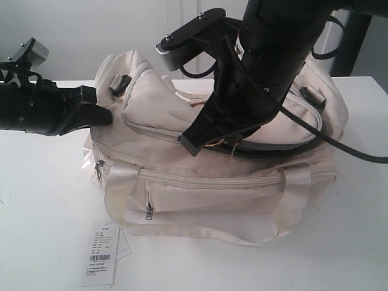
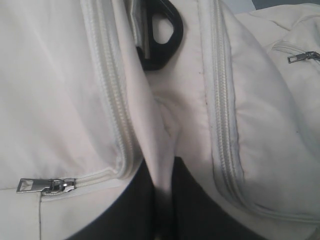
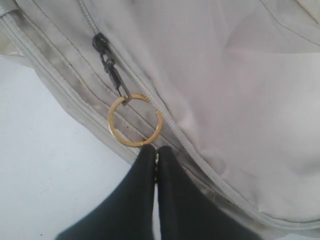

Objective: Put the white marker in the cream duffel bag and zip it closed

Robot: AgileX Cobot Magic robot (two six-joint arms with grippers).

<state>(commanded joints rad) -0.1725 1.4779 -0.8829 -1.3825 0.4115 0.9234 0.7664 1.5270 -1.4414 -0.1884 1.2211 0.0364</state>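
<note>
The cream duffel bag (image 1: 218,194) lies on the white table (image 1: 48,200), its curved top flap facing up. My left gripper (image 1: 106,115) is at the bag's left end, shut on a fold of the bag's fabric (image 2: 160,150) that rises between its dark fingers (image 2: 130,210). My right gripper (image 1: 193,144) reaches down onto the top of the bag. Its tips (image 3: 156,149) are shut together just beside the gold zipper ring (image 3: 135,121), which hangs from the dark slider (image 3: 100,41). The white marker is out of view.
A white barcode tag (image 1: 100,260) lies on the table in front of the bag's left corner. A black cable (image 1: 351,151) trails from the right arm across the bag's right end. A black strap buckle (image 2: 162,35) sits near the left gripper.
</note>
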